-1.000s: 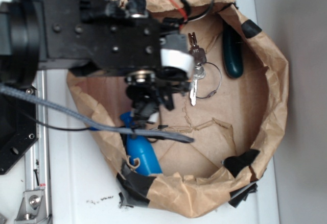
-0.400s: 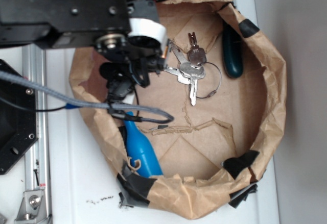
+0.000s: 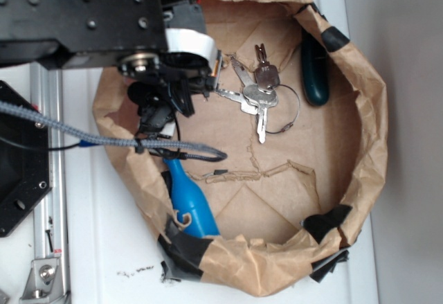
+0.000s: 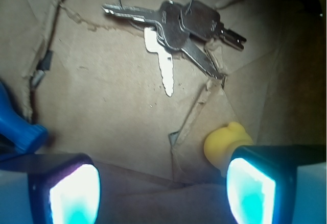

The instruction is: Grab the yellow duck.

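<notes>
**Duck beside one pad, not gripped**

Exterior: my arm covers the paper basket's (image 3: 374, 110) upper left; gripper (image 3: 168, 103) low inside, duck hidden. Blue bottle (image 3: 190, 203) just below it, keys (image 3: 257, 96) to the side.

Wrist: jaws spread, nothing between. Yellow duck (image 4: 224, 145) pokes out behind the frame-right pad (image 4: 250, 196), on the cardboard floor.

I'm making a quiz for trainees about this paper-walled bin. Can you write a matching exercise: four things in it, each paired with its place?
Things:
1. yellow duck
2. bunch of keys
3. blue bottle
4. dark green object

Places:
A. against the bin's right wall in the exterior view
B. near the middle of the cardboard floor
C. partly hidden behind a gripper finger in the wrist view
D. at the bin's lower left wall in the exterior view

Pairs: 1-C, 2-B, 3-D, 4-A
</notes>
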You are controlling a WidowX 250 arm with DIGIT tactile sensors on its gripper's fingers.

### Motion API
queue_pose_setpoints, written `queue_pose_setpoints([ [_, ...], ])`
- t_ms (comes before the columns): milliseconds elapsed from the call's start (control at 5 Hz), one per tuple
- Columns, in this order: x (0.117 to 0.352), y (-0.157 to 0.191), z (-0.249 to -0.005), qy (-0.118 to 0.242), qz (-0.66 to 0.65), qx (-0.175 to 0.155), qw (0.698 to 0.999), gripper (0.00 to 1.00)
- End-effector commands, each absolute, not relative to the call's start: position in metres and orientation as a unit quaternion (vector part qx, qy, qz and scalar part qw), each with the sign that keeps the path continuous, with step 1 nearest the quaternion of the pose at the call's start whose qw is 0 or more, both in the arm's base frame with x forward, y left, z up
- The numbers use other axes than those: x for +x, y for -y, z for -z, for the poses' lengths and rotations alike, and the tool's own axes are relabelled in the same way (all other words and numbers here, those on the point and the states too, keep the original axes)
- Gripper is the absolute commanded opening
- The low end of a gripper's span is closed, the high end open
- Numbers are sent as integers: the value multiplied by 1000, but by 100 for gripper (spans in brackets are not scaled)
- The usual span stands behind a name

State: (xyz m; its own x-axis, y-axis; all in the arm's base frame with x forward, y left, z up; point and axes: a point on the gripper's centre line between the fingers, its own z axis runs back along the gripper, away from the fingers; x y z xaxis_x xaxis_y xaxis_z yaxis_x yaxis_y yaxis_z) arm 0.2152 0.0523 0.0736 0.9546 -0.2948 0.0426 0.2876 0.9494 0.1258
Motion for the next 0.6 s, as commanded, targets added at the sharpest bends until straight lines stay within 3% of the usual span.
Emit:
queue_pose_setpoints([
  [0, 221, -60, -68, 30, 139, 59, 988, 100],
  [200, 225, -53, -66, 39, 158, 61, 985, 100],
  [400, 221, -65, -49, 28, 149, 20, 988, 100],
])
